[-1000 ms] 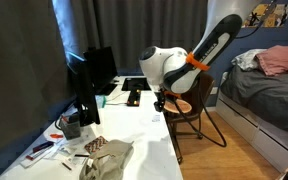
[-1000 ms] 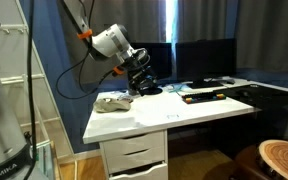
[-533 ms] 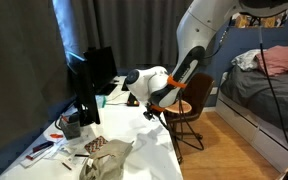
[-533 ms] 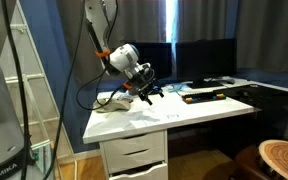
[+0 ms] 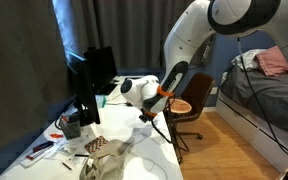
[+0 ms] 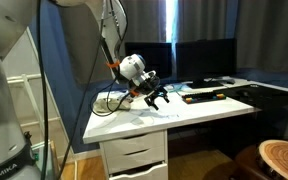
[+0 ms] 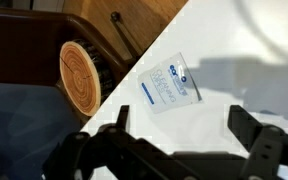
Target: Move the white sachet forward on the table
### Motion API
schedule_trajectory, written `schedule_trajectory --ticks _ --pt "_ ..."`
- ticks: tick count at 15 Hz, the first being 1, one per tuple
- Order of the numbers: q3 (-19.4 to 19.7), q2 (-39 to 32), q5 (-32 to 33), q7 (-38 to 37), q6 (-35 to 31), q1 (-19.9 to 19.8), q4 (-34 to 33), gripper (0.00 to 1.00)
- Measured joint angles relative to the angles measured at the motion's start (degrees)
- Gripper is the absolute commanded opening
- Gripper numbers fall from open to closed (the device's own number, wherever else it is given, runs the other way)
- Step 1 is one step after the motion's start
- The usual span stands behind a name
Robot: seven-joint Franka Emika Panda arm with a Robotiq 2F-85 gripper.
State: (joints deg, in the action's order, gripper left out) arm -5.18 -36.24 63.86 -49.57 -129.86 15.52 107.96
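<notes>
The white sachet with blue print lies flat on the white table close to its edge. In the wrist view it is just ahead of my gripper, whose two dark fingers are spread wide and empty, apart from the sachet. In both exterior views the gripper hangs low over the table. The sachet shows as a small flat patch near the table's front edge, just beyond the fingers.
A crumpled beige cloth lies on the table behind the gripper. A monitor and clutter stand along one side. A chair with a round slice of wood on it stands beside the table edge. Dark flat items lie further along.
The arm has swung down and across the table, bringing the gripper from higher up to low over the sachet. The fingers stay open.
</notes>
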Motion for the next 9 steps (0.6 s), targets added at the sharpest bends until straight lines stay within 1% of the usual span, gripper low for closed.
schedule_trajectory --ticks 1,3,4,5,6,7,8,9 --pt "0.39 -0.75 0.00 0.03 0.00 -0.01 -0.76 1.00" --pt "1.07 -2.00 0.00 0.21 0.00 -0.08 -1.93 0.95" --pt "1.32 -2.57 0.00 0.35 0.00 -0.13 -2.37 0.94" --pt "1.50 -3.05 0.00 0.53 0.00 -0.20 -2.73 0.89" --pt "1.60 -3.50 -0.01 0.69 0.00 -0.27 -3.10 0.91" --pt "1.66 -3.93 -0.02 0.85 0.00 -0.33 -3.39 0.86" --pt "1.69 -4.26 -0.05 0.98 -0.01 -0.35 -3.60 0.86" --pt "1.69 -4.54 -0.15 1.21 -0.01 -0.38 -3.77 0.83"
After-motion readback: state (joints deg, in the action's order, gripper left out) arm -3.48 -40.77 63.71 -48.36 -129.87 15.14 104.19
